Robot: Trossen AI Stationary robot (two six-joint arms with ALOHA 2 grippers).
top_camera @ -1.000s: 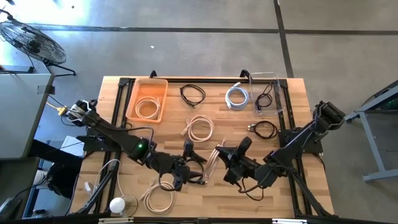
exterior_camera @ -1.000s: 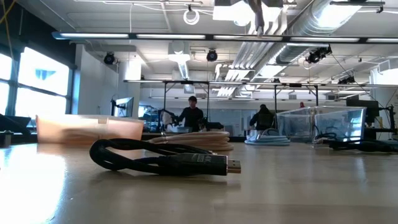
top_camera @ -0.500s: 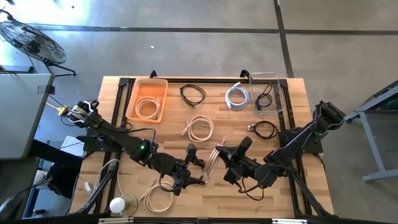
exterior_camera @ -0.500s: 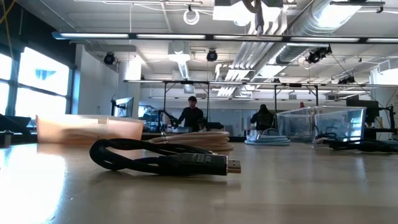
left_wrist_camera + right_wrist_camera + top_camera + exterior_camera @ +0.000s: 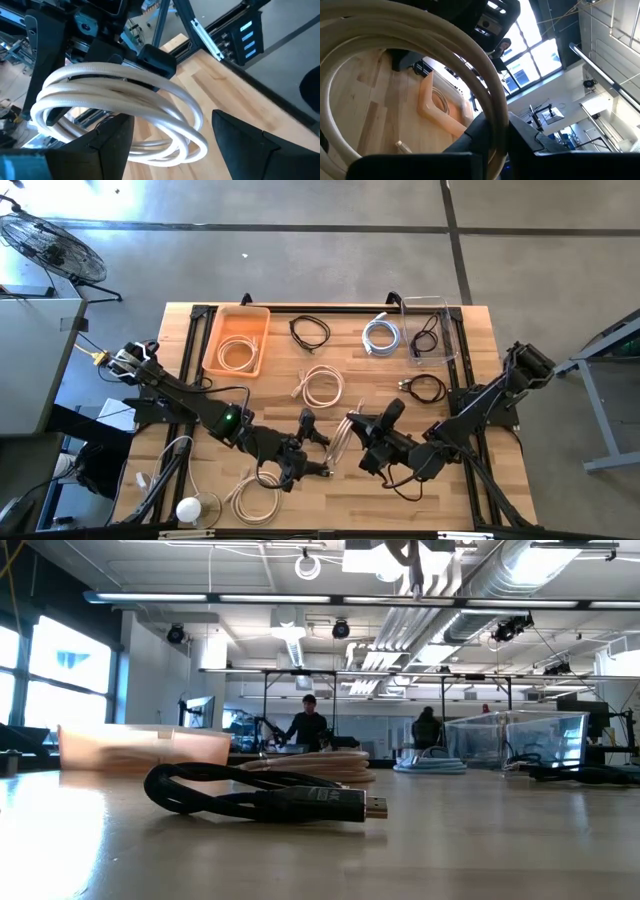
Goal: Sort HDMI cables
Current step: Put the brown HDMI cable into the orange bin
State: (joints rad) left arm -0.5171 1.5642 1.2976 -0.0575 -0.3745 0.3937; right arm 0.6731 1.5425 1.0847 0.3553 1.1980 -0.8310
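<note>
We find the right gripper (image 5: 352, 430) clamped narrowly on a cream cable coil (image 5: 341, 442), held above the near-centre tabletop (image 5: 470, 330). The left gripper (image 5: 312, 452) stands wide open just beside that coil. Another cream coil lies in the orange tray (image 5: 212, 340).

Grey concrete floor (image 5: 320, 270) with a fan (image 5: 50, 245); bright windows (image 5: 60, 680), exposed ceiling ducts (image 5: 470, 600), two distant people.

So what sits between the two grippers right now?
A cream cable coil, pinched by the right gripper, hangs between it and the open left gripper. The high view and both wrist views show it.
</note>
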